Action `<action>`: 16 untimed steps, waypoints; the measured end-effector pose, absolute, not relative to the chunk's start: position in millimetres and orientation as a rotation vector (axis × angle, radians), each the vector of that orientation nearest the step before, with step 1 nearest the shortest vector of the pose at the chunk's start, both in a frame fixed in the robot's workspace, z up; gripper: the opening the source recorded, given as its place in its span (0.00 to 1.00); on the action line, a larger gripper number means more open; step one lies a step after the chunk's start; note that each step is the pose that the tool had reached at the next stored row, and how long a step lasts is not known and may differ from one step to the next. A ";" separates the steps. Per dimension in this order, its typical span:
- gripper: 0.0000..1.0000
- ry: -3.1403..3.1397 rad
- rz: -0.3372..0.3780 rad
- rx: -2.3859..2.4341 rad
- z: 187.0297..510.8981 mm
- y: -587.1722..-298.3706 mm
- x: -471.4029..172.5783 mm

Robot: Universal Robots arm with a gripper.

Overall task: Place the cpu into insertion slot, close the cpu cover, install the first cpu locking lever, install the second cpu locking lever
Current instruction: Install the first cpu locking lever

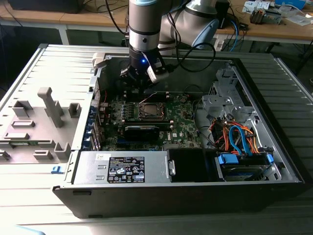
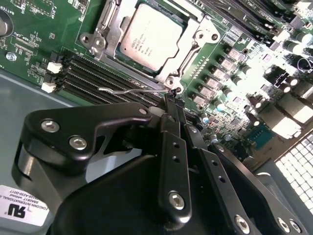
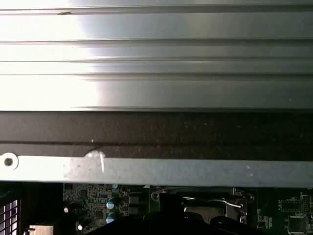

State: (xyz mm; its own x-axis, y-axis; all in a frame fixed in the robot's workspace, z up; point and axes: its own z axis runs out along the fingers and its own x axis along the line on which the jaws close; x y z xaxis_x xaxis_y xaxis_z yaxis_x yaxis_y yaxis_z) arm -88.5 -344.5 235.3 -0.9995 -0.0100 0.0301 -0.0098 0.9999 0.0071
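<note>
In the second wrist view the cpu (image 2: pixel 152 36) sits in the insertion slot (image 2: pixel 168 78) at the upper centre of the frame, with the cpu cover (image 2: pixel 113 36) closed around it. Just below, the tool (image 2: pixel 172 98) has its fingers drawn together next to a thin wire locking lever (image 2: pixel 122 90) — right beside the slot's lower edge, over the green circuit board (image 2: pixel 34 44).

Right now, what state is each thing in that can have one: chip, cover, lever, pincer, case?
cpu: seated in the insertion slot, pale face up.
cpu cover: down flat around the cpu, framing it.
locking lever: thin wire arm beside the slot, its end at the pincer tips.
pincer: shut, tips at the slot's edge by the lever.
computer case: side open, board exposed.
</note>
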 end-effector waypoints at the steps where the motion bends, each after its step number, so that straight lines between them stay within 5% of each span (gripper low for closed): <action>1: 0.11 -3.111 -0.011 0.015 234.4 -344.5 -88.5; 16: 0.11 -3.111 -0.011 0.015 228.0 -344.5 -88.5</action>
